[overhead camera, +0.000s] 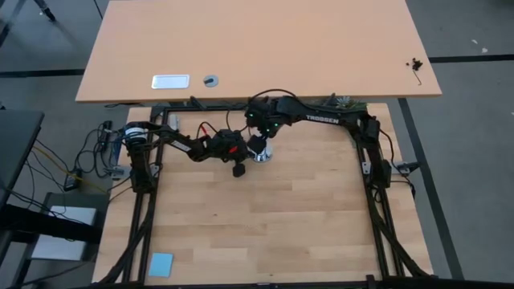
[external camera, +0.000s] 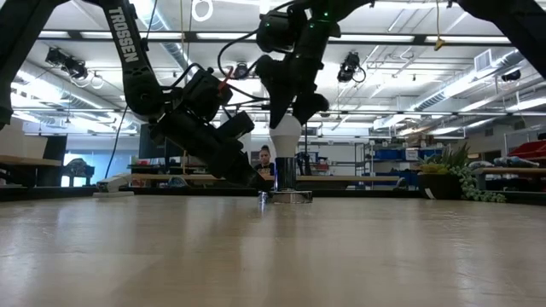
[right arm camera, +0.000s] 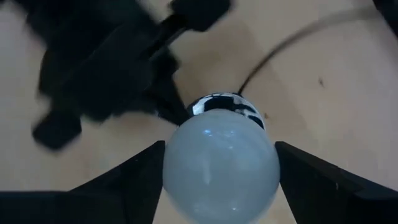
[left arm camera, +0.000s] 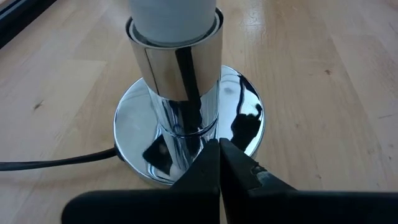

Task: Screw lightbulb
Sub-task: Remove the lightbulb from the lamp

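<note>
A silver lamp socket (left arm camera: 177, 93) stands upright on its round mirror disc (left arm camera: 249, 106) near the table's far middle, with a black cord (left arm camera: 50, 163) leading off. The white lightbulb (external camera: 286, 136) stands upright with its base down in the socket's top (left arm camera: 174, 28). My right gripper (right arm camera: 221, 168) is above the socket, pointing down, shut on the bulb. My left gripper (left arm camera: 219, 163) is shut and slants down from the table's left to the disc's edge. The bulb's screw base is hidden inside the socket. My left gripper presses its shut fingertips (left arm camera: 211, 155) down on the disc's rim (left arm camera: 186, 177), slanting down from the table's left. The disc lies flat on the table. My right gripper pinches the bulb's round glass head (right arm camera: 186, 168) between its two fingers, one on each side, coming from above and pointing down. The bulb stands upright with its lower end in the socket.
A blue card (overhead camera: 161, 263) lies at the table's near left corner. A second, lighter table (overhead camera: 257, 40) stands beyond the far edge. A person (external camera: 266, 158) shows far off in the room behind. Bare wood lies to the near side and right of the socket.
</note>
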Controlling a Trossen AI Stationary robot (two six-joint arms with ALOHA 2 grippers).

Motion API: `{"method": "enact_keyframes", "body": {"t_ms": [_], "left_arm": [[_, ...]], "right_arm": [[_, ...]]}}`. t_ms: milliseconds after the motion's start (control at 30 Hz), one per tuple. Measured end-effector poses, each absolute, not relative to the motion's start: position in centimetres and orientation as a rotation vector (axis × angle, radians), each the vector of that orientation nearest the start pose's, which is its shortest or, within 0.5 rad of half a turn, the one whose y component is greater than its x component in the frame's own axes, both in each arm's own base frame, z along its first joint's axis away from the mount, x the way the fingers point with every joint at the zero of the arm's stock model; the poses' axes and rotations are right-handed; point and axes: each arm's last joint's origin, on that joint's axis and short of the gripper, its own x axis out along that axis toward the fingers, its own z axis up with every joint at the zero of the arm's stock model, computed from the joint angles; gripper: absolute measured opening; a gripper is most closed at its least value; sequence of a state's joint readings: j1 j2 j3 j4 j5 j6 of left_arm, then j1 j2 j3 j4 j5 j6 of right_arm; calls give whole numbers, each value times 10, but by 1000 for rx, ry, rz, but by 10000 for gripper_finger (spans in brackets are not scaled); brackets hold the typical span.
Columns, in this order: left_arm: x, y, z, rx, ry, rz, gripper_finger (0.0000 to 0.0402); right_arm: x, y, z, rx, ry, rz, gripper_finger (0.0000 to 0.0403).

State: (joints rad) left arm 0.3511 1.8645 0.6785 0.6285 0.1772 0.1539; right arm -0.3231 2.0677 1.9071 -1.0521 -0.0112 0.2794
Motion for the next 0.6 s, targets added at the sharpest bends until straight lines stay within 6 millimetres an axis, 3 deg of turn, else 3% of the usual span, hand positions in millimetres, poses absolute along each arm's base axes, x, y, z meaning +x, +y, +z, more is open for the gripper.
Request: {"method": "enact_keyframes", "body": {"t_ms": [200,300,600], "left_arm": [[308,107,101,3,549,125,1],[308,107,101,3,550,124,1],[308,107,101,9,550,120,1]], "right_arm": [[408,-142,267,-10,1207,-98,289],[409,-144,268,-138,1189,0,290],[410,-131,275,72,1177,-197,300]]}}
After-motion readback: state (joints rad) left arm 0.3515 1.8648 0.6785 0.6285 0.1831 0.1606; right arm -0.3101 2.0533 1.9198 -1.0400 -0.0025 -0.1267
